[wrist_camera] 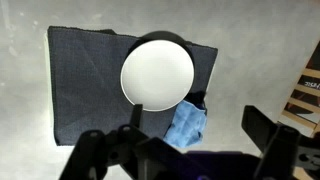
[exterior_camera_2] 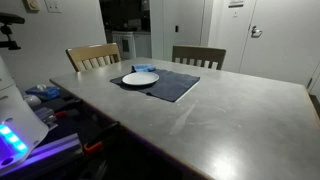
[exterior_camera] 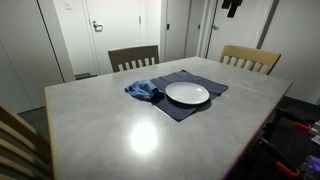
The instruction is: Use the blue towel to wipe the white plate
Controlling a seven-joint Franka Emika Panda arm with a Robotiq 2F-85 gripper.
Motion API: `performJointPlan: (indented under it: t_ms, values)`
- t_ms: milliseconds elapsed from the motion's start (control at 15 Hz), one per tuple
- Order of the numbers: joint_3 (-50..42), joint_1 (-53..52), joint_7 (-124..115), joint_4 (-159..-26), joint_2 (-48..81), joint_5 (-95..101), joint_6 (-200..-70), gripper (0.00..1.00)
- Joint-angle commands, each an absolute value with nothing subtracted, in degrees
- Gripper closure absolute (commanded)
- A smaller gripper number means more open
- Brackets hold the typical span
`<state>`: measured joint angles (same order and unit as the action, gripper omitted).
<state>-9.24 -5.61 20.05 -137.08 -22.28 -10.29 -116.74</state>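
Towel position mattered. In an exterior view the blue towel (exterior_camera: 143, 91) lay bunched against the white plate (exterior_camera: 187, 93); in an exterior view the towel (exterior_camera_2: 145, 68) sat just behind the plate (exterior_camera_2: 140, 78). In the wrist view the gripper (wrist_camera: 182, 152) hung above, jaws spread wide (holding nothing), the towel (wrist_camera: 186, 125) almost straight beneath, the plate (wrist_camera: 157, 71) just ahead.

This is looking like a dining area in a home. A large grey worktop (exterior_camera: 120, 125) is filling the room, with a wooden chair (exterior_camera: 133, 57) and a paler slatted chair (exterior_camera: 250, 58) standing at its far edge. A white plate (exterior_camera: 187, 93) is lying on a dark placemat (exterior_camera: 185, 110). White doors (exterior_camera: 110, 25) are lining the wall behind. In an exterior view an open doorway (exterior_camera_2: 125, 20) is giving onto a room where what seems a white appliance (exterior_camera_2: 126, 45) is standing.
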Motion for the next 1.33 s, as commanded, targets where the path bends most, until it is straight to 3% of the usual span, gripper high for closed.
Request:
performJointPlan:
  t_ms: [0, 600, 1267]
  values:
    - [-8.0, -4.3, 20.4, -137.0, -22.2, -10.8, -116.5, 0.00]
    - [-7.0, -4.2, 19.9, -135.6, -22.2, -10.5, -116.5, 0.00]
    - [-3.0, -6.8, 20.4, -124.4, -12.1, -10.8, -115.6, 0.00]
